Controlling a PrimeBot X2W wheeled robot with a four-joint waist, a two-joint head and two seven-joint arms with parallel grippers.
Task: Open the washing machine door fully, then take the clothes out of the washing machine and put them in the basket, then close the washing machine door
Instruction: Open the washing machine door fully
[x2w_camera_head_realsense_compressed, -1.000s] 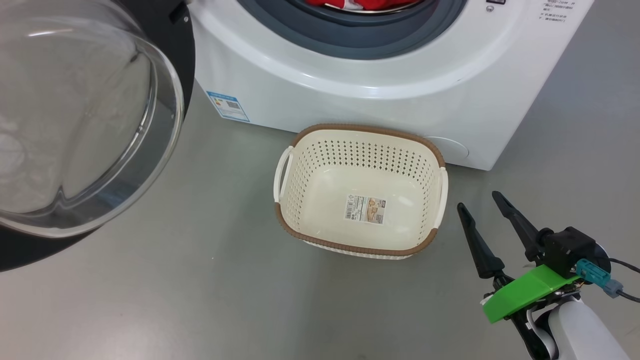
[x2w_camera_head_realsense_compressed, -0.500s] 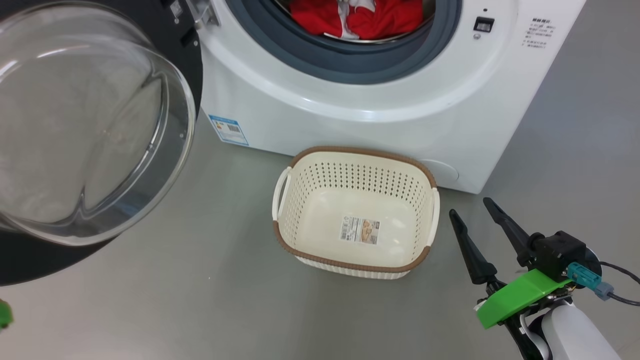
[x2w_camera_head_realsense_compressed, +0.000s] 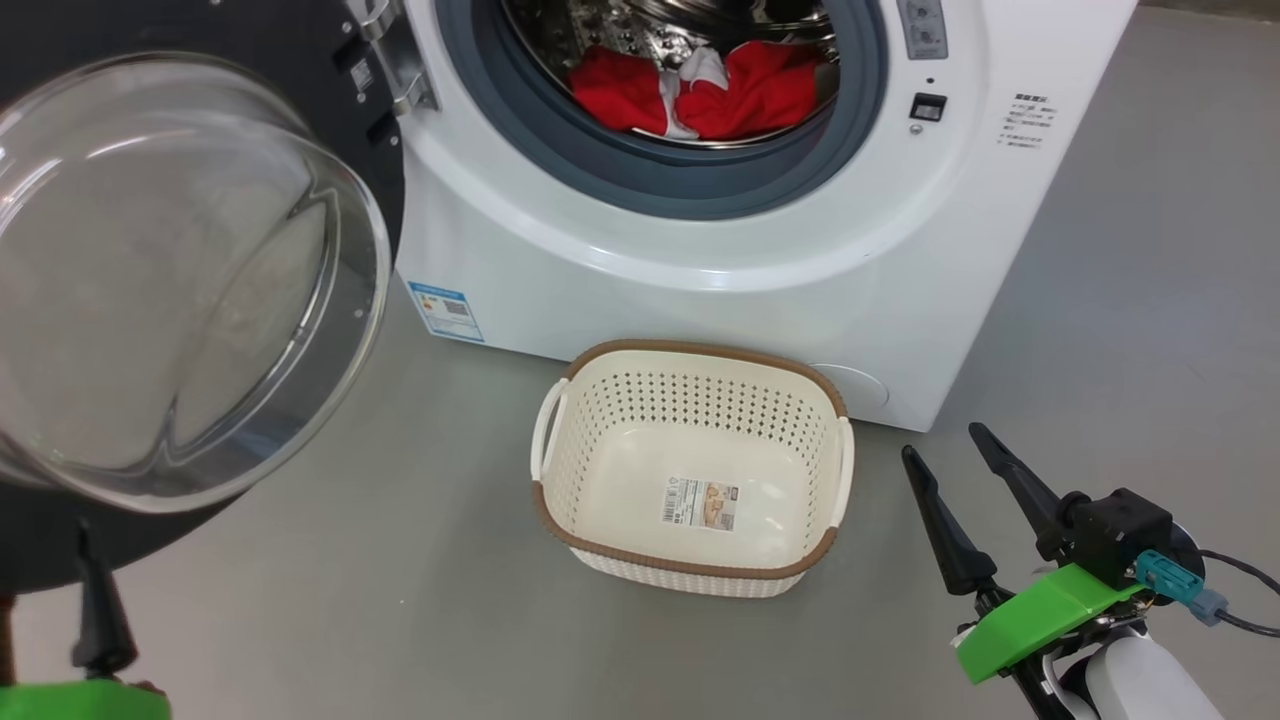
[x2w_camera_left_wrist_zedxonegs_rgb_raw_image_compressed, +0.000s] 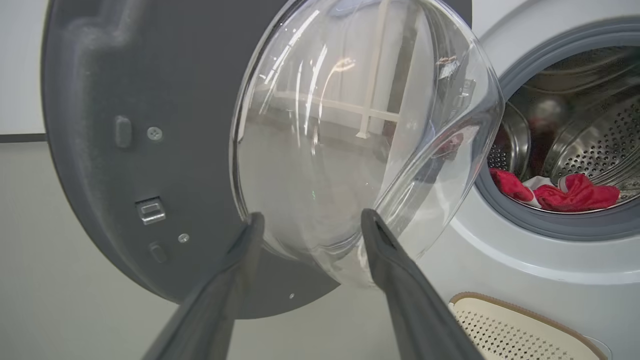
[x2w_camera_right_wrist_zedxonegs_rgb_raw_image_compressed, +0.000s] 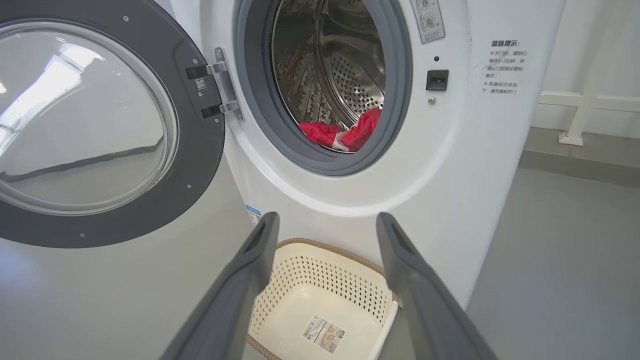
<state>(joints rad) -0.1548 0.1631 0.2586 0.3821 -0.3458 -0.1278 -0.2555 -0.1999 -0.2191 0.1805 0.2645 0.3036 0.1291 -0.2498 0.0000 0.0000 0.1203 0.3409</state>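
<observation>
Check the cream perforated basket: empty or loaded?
Empty. The cream perforated plastic basket holds only its label sticker; red clothes lie in the steel drum.

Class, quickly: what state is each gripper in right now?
Left gripper: open, holding nothing.
Right gripper: open, holding nothing.

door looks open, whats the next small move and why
Probably reach the right gripper up into the drum toward the clothes. The washing machine door stands swung wide, the red clothes lie in the drum, the basket is empty, and that gripper is open and holds nothing.
</observation>
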